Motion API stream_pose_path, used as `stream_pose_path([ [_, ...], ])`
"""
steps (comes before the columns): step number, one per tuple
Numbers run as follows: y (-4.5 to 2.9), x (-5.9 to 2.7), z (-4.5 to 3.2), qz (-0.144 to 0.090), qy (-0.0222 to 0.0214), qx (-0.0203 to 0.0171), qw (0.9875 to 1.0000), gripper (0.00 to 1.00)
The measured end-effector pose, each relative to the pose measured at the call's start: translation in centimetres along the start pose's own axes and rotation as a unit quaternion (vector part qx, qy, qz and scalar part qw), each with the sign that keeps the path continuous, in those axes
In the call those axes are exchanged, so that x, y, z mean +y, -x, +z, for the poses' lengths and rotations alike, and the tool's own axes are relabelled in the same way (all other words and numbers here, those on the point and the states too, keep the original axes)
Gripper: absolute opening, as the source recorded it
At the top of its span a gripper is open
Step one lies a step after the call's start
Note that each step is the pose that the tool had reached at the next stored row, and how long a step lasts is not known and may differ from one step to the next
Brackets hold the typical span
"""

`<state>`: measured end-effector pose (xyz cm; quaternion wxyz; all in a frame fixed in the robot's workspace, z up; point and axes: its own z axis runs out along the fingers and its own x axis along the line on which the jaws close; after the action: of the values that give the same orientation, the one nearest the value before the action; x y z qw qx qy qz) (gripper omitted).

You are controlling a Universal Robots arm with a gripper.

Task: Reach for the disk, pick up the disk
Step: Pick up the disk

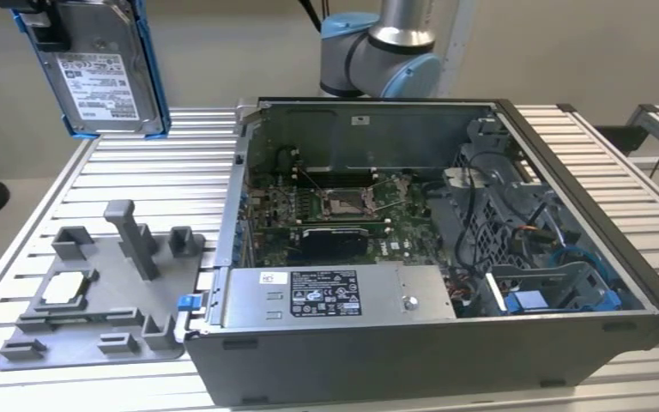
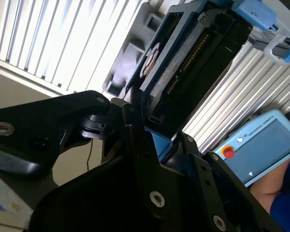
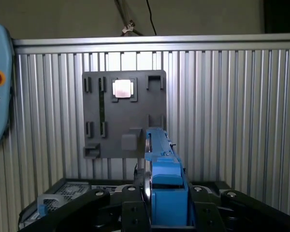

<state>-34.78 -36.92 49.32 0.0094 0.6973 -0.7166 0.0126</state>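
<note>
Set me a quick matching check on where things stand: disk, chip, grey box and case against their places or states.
Things:
1. disk
2. chip
3. grey box
4. case

Places or states:
A. lying on the grey fixture
B. open, standing on the table
C. gripped in the end effector, up off the table
D. mounted inside the case

Pairs: 1-C, 2-A, 3-D, 4-B.
</note>
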Motion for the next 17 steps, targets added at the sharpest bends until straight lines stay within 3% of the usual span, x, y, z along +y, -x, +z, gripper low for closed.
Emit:
stream_pose_path([
  [17,0.13,-4.49,0.02,0.0,0.0004,0.0,1.0,0.0],
])
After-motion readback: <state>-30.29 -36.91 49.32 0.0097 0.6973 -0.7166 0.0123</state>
